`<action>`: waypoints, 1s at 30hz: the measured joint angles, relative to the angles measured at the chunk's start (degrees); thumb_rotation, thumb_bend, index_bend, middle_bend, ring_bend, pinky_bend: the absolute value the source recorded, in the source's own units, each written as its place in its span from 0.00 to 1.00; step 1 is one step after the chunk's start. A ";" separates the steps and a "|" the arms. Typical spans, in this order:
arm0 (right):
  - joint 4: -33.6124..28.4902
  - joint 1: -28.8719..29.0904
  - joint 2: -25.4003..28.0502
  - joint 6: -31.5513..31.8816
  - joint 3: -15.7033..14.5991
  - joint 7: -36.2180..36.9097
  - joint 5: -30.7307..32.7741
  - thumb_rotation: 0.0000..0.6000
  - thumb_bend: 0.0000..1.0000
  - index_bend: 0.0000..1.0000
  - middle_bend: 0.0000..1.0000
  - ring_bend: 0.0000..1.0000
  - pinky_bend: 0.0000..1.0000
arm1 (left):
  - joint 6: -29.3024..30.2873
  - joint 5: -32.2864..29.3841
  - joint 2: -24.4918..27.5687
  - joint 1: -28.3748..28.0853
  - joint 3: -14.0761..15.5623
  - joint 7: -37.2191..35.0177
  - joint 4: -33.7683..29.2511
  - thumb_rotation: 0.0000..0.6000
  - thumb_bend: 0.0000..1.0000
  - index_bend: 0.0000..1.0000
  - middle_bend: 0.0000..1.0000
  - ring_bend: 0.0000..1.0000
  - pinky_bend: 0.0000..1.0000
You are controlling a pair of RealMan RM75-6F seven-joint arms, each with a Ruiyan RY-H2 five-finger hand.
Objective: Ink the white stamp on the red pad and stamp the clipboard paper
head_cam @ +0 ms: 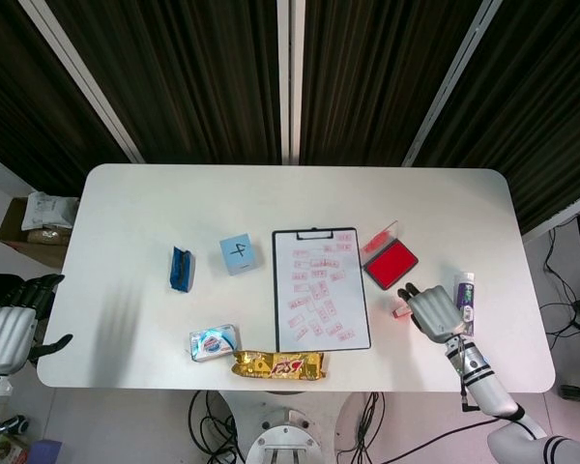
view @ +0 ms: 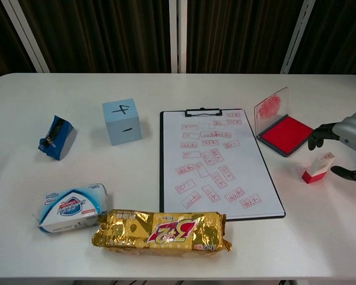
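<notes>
The white stamp point(view: 318, 167) with a red base lies on the table right of the clipboard, also visible as the stamp point(head_cam: 401, 310). My right hand point(view: 349, 142) hovers just right of it, fingers spread, holding nothing; in the head view the right hand point(head_cam: 433, 312) sits right beside the stamp. The red pad point(view: 286, 133) is open with its clear lid raised, red pad point(head_cam: 390, 263). The clipboard point(view: 218, 161) carries paper covered with several red stamp marks, clipboard point(head_cam: 319, 288). My left hand point(head_cam: 10, 329) hangs off the table's left edge, fingers apart and empty.
A blue cube point(view: 121, 121), a small blue packet, a white-blue packet point(view: 71, 206) and a gold biscuit pack point(view: 161, 231) lie left and in front of the clipboard. A tube point(head_cam: 463, 296) lies right of my right hand.
</notes>
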 measured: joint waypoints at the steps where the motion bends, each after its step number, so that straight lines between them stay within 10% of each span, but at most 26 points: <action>1: 0.81 0.07 -0.57 0.21 -0.13 0.63 -0.15 1.00 0.26 0.37 0.35 0.80 1.00 | 0.03 0.03 0.03 -0.01 -0.01 0.00 -0.03 1.00 0.00 0.14 0.16 0.16 0.25; 30: 6.69 0.57 -4.84 2.58 -1.53 4.22 -0.28 1.00 0.31 0.52 0.47 0.81 1.00 | -0.89 -0.90 0.48 0.03 0.06 -0.16 -0.65 1.00 0.00 0.14 0.16 0.16 0.27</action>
